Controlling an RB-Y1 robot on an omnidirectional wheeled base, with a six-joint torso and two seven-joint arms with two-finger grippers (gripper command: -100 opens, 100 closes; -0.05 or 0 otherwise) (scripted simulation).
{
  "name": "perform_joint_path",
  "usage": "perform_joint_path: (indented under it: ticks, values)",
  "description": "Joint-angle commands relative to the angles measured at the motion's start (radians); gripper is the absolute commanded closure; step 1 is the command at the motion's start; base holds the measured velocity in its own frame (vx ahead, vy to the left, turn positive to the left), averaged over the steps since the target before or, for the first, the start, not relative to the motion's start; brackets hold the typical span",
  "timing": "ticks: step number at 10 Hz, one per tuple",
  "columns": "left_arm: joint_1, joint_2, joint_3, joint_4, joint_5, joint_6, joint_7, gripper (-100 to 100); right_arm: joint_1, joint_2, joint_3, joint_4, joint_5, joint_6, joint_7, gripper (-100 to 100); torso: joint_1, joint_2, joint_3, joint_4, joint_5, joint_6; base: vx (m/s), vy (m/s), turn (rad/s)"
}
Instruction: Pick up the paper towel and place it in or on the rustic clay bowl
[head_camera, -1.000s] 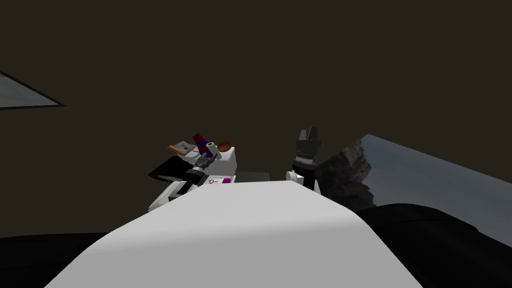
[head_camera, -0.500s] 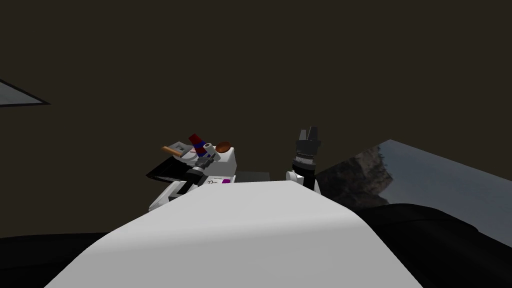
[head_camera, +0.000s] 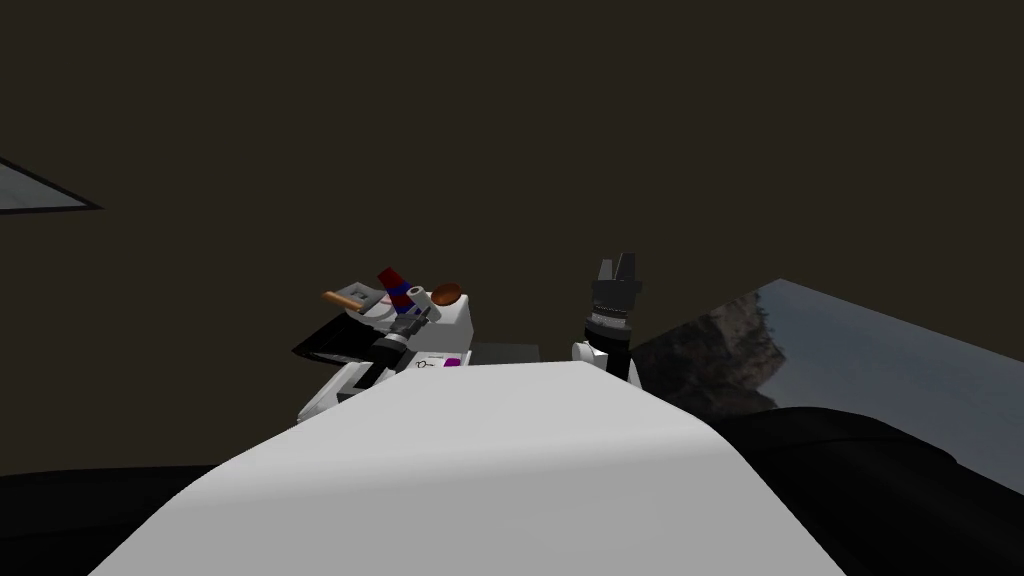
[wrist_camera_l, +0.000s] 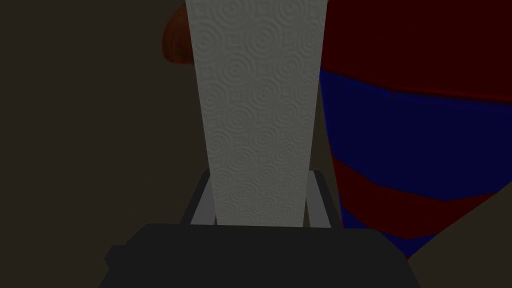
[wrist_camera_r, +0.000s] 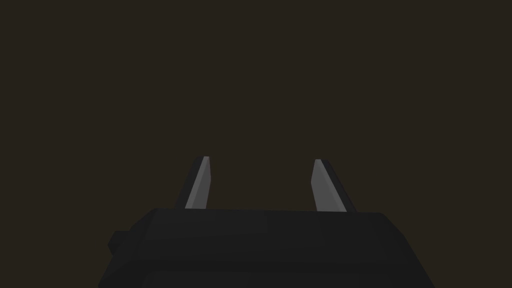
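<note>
A small white cabinet (head_camera: 455, 322) carries a cluster of things. A brown bowl (head_camera: 446, 293) is at its far right corner, with a paper towel roll (head_camera: 421, 294) just beside it. A red and blue container (head_camera: 393, 281) stands along the far edge, and a wooden-handled tool (head_camera: 345, 298) lies at the far left corner. The left gripper (head_camera: 408, 320) sits right under the roll. The right gripper (head_camera: 616, 268) stands raised, well apart from the cabinet, its fingers parted.

Right pincer (wrist_camera_r: 260, 182): dark box, two thin light grey blade fingers (wrist_camera_r: 199, 182); forearm (head_camera: 608, 330) black, white joint.
</note>
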Motion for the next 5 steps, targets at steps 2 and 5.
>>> perform_joint_path:
  ticks: [2,5]
  values:
    - [0.004,0.009,0.007,-0.008,-0.002,0.003,0.015,100,0.0,0.0,0.0,0.0,0.0,0.0,0.0,0,0.0,0.0,0.0,0.0,0.0,0.0,-0.081,0.004,0.011]
    - [0.0,0.032,0.023,-0.03,-0.005,0.013,0.048,100,0.0,0.0,0.0,0.0,0.0,0.0,0.0,0,0.002,0.019,0.01,0.002,0.002,-0.003,-0.236,0.001,0.003]
